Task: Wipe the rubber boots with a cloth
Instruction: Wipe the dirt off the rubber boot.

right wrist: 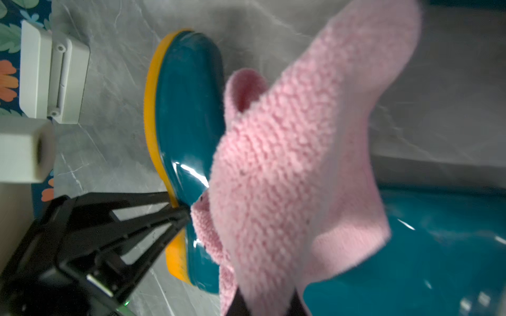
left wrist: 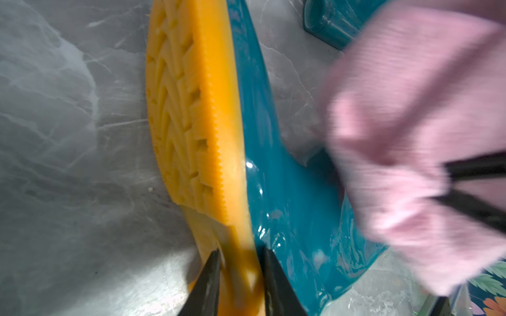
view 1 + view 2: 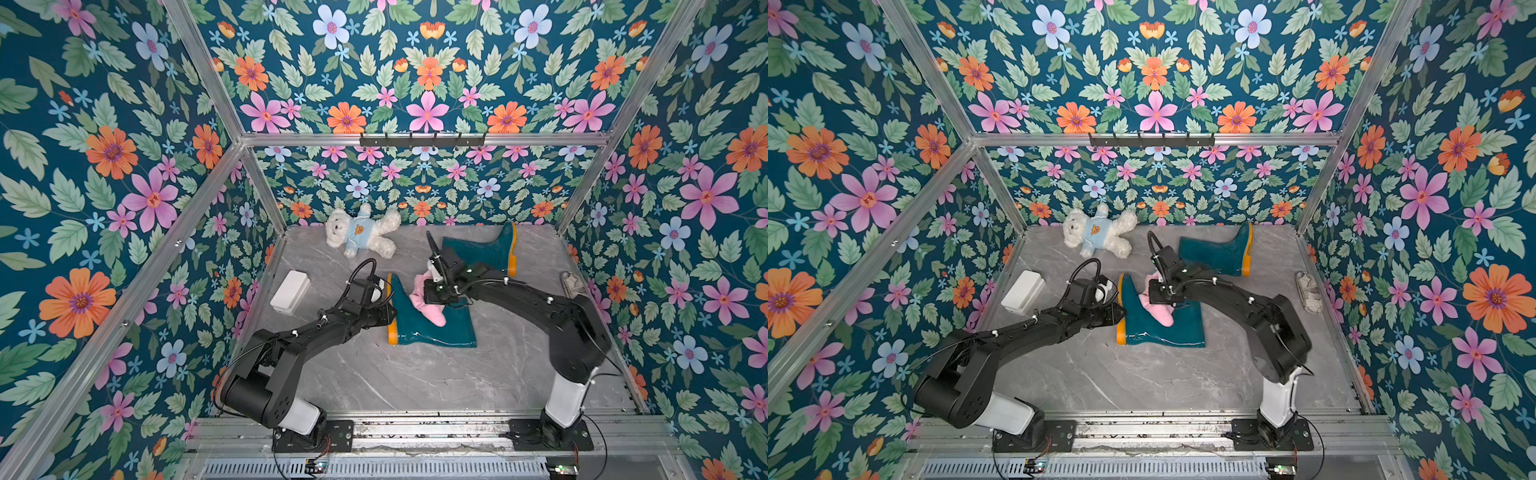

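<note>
Both boots lie on their sides on the worktop (image 3: 415,382). The near boot (image 3: 432,330) is at the centre between the two arms, its sole (image 2: 186,109) turned toward the left arm. The far boot (image 3: 478,249) is toward the back, with neither end effector on it.

The right end effector (image 1: 268,299) pinches the pink cloth (image 3: 428,307), which hangs from it and drapes onto the near boot's upturned side around the ankle. The left end effector (image 2: 239,250) straddles the sole's rim near the heel, one finger on the tread side and one on the teal side. Whether they already bite I cannot tell.

The step in hand looks like wiping the near boot while the other arm steadies it. To do it well, the left grip should be firm on the rim before any stroke, since glossy rubber on a smooth worktop will likely slide under a sideways push. Press down enough that a broad patch of cloth lies flat, not just a hanging corner. Stroke from ankle toward toe, then along the shaft — away from the left fingers, so the cloth does not snag there. The underside and the far boot are not yet done.
</note>
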Robot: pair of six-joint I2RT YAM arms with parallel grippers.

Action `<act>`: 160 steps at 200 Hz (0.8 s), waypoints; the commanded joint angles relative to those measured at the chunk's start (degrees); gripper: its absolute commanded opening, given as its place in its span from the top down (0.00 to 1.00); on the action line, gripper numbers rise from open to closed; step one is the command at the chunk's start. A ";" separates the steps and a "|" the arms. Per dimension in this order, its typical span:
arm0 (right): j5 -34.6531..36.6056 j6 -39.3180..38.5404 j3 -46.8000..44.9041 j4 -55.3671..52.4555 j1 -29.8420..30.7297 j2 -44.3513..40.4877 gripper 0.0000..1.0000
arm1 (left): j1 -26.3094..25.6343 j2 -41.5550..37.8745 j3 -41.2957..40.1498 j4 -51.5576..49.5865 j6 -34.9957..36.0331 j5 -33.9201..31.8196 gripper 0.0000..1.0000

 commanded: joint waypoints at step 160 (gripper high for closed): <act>1.67 -1.65 -14.67 -2.42 -5.65 -2.25 1.00 | 3.16 2.88 -2.72 -0.36 0.98 1.25 0.75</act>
